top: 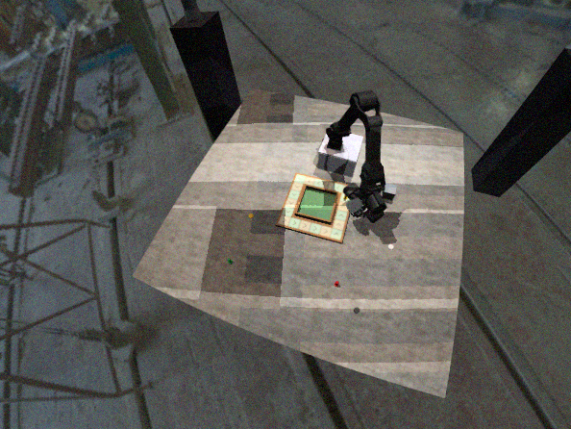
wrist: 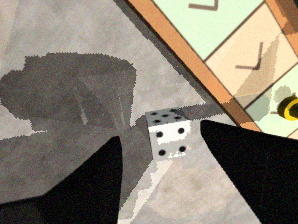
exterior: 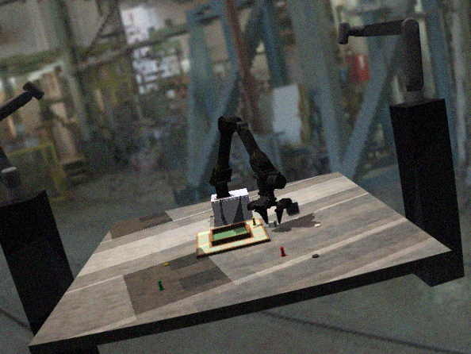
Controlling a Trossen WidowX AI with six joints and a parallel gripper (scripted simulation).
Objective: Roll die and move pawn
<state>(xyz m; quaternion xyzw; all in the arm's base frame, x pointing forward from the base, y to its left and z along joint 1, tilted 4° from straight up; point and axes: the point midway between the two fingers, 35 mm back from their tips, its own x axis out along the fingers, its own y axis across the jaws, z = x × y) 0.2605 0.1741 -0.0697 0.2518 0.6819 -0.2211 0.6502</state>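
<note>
A white die (wrist: 169, 132) (exterior: 272, 225) lies on the table just off the board's right edge. In the top view the arm hides it. My gripper (wrist: 160, 134) (top: 358, 202) (exterior: 272, 220) is low over the die and open, with one finger on each side and a gap to both. The board (top: 308, 227) (exterior: 234, 246) has a ring of arrow squares around the green dice tray (top: 317, 203) (exterior: 230, 232). A yellow pawn (wrist: 289, 107) (exterior: 254, 221) stands on a square near the board's far right corner.
The arm's white base block (top: 342, 149) (exterior: 230, 206) stands behind the board. A grey cube (top: 390, 189) (exterior: 293, 207) sits right of the gripper. A red pawn (top: 336, 284) (exterior: 282, 251), a green pawn (top: 230, 261) (exterior: 160, 284) and small discs lie scattered in front.
</note>
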